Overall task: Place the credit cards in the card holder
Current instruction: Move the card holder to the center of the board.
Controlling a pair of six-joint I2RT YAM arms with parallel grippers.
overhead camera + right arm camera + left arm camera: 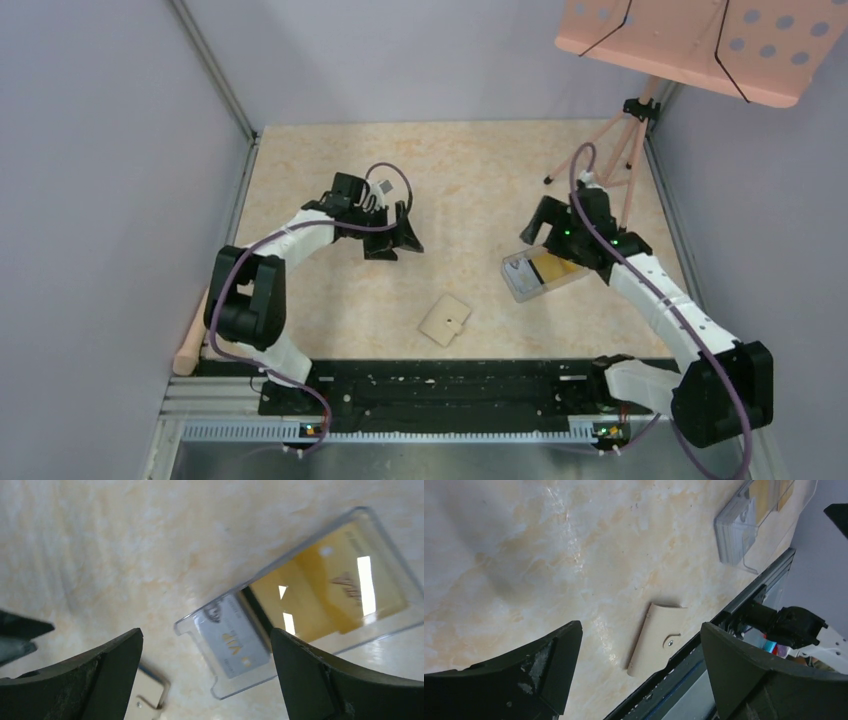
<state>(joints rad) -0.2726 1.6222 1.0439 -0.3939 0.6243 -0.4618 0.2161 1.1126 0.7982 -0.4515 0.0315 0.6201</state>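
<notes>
The credit cards (pixel 551 268) lie inside a clear plastic box (pixel 540 274) on the table's right half. The right wrist view shows golden-yellow cards (pixel 327 592) and a grey card (pixel 235 642) in the clear plastic box (pixel 200 625). The card holder (pixel 445 320), a folded beige wallet with a snap dot, rests shut near the front rail. My right gripper (pixel 535 240) hovers over the box's far end, open (pixel 206 632) with nothing between its fingers. My left gripper (pixel 403 236) hangs open (pixel 639 627) above the table, well behind the card holder (pixel 656 640).
A pink perforated board (pixel 700 45) on a tripod (pixel 610 150) stands at the back right corner. A wooden stick (pixel 190 345) leans inside the left wall. The black base rail (pixel 450 385) runs along the near edge, close to the card holder. Walls enclose three sides.
</notes>
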